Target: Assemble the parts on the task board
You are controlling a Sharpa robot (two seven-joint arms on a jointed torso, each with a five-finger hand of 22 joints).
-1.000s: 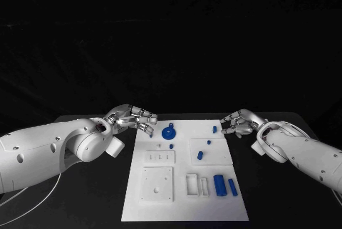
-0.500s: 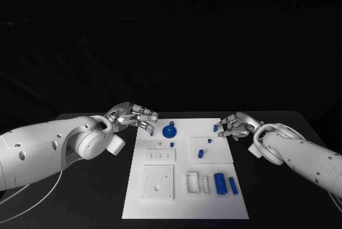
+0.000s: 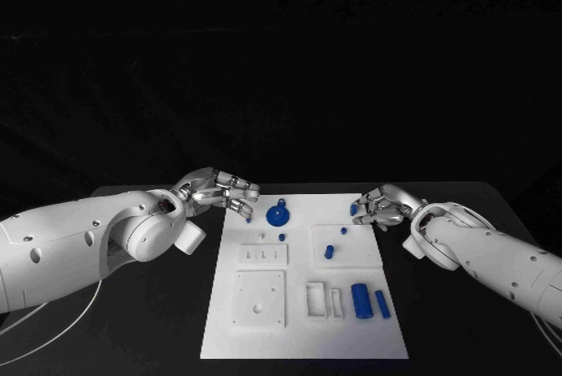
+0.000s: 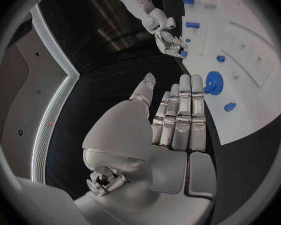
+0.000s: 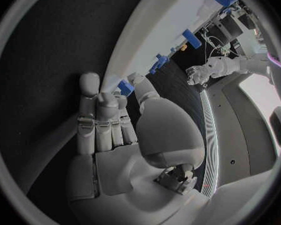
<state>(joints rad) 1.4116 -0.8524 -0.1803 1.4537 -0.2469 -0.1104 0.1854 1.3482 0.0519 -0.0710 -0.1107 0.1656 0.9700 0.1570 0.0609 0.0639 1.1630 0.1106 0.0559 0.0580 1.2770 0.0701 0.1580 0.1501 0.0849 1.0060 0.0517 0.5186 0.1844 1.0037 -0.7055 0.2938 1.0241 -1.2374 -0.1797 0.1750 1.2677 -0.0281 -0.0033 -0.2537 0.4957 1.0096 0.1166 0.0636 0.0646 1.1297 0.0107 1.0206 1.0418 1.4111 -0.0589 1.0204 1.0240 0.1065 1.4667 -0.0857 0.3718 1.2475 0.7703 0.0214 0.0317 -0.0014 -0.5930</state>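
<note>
The black tabletop carries the white task board in its middle, with small blue parts on the board. The left robot hand hangs by the board's far left corner, fingers apart and holding nothing. The right robot hand is at the board's far right edge, fingertips close by a small blue peg; I cannot tell if it grips the peg.

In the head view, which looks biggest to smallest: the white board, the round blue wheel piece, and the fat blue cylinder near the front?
1. Task board, by far.
2. Round blue wheel piece and fat blue cylinder: they look much alike, and the cylinder lies nearer the camera, so I won't rank them.
</note>
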